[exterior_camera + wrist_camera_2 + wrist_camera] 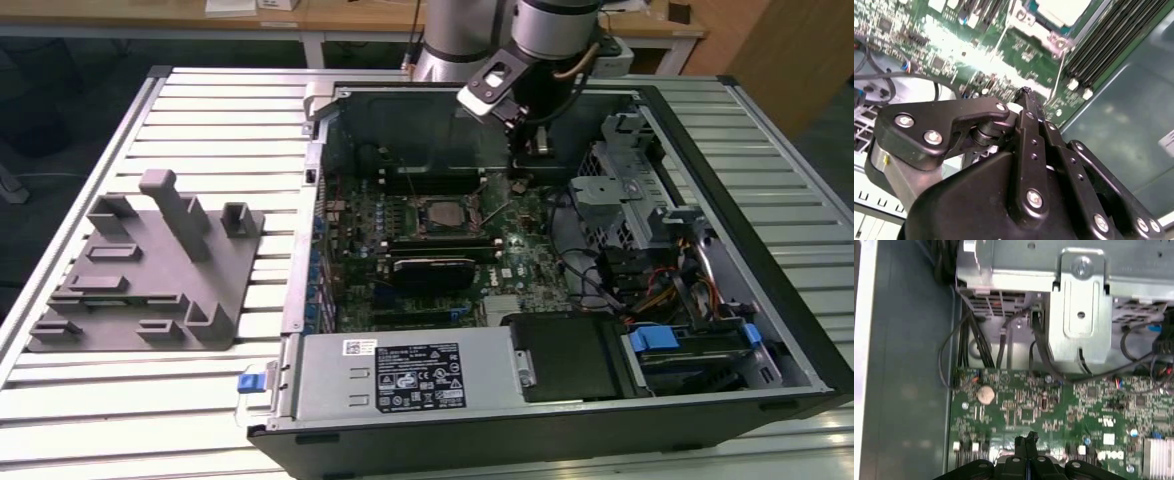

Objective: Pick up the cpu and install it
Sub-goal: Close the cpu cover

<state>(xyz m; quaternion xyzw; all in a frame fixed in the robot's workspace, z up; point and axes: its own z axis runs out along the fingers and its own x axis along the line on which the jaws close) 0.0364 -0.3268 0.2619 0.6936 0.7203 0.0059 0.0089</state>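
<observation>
Slatted worktop (200, 400) carries an open case (400, 130). Fingers (1021, 444), pressed together and empty, hang over the motherboard (1054, 405); the cpu (1061, 9) lies beyond their tips, apart, seemingly in its socket (1021, 16). Light, stiff, fragile underneath, I judge: pinch opposite edges.

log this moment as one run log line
gripper: shut, holding nothing | place: over motherboard, beside socket | cpu: in socket

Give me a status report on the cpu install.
Tool shut, holding nothing, above the motherboard. Cpu lies in the socket, apart from the tool. Nothing between them.
</observation>
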